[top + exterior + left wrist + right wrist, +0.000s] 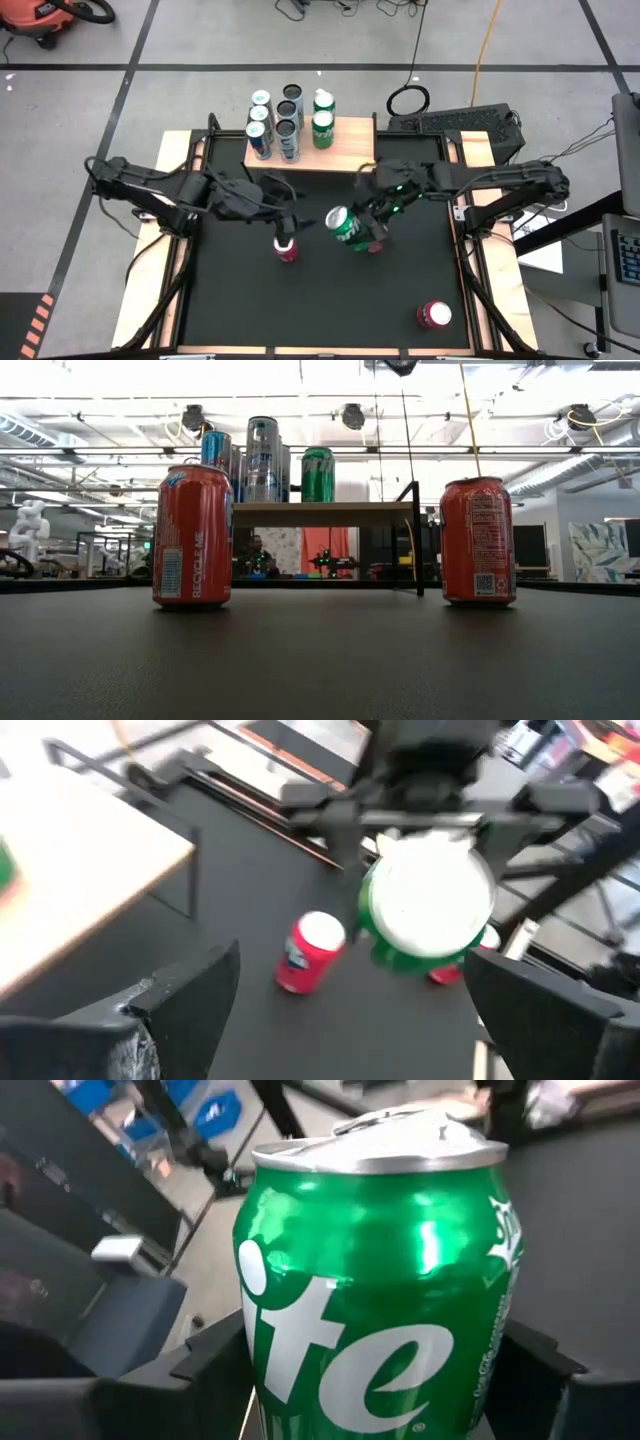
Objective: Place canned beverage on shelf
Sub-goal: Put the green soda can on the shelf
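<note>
Above the middle of the black tabletop (pixel 320 310), the green can (pixel 345 227) hangs tilted in the right gripper (pixel 372 232), whose dark fingers (pixel 215 1355) sit closed against both sides of its body, as the right wrist view shows. To do this step well, I would judge that the can wants righting to upright while it is carried, then lifting clear over the front edge of the shelf (pixel 350 150) before it comes down. On the light-wood board, two green cans (pixel 322 122) and a cluster of blue and dark cans (pixel 274 122) fill the left and middle, so the bare wood toward the right end looks the safest landing; coming down there keeps the fingers away from the standing cans. Just beside the carried can, the left gripper (pixel 283 225) hovers over a red can (pixel 286 249) with its fingers (pixel 180 1000) spread wide and nothing between them; it should stay clear of the right arm's path. A second red can (pixel 433 315) stands well apart near the table's front right, out of the way.
</note>
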`<state>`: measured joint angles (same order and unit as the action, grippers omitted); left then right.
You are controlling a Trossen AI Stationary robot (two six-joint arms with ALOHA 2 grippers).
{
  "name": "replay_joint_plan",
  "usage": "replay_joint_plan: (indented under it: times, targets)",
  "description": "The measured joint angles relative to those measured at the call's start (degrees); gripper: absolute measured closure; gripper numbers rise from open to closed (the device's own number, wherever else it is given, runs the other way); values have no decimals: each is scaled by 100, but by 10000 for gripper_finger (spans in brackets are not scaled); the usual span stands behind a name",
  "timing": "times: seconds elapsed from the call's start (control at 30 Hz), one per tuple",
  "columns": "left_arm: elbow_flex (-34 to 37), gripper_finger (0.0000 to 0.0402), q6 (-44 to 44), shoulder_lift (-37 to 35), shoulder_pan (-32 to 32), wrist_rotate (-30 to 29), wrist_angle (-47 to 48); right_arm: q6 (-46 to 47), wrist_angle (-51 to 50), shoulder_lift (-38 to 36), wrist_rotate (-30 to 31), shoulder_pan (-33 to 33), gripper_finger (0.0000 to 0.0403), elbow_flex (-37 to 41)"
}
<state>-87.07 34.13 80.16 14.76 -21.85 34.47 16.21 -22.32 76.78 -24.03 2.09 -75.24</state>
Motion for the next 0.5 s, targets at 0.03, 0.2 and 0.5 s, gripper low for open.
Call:
replay_joint_plan:
  times: [0.03, 0.2, 0.5]
  targets:
    - [0, 14, 1, -74, 1, -106, 81, -15, 18, -91, 12, -42, 120, -1]
    - [4, 14, 2, -320, 4, -560, 315, -12, 102, -548, 260, -295, 120, -2]
    - [9, 14, 10, -352, 4, -672, 401, -411, 459, -1167, 782, -629, 120, -2]
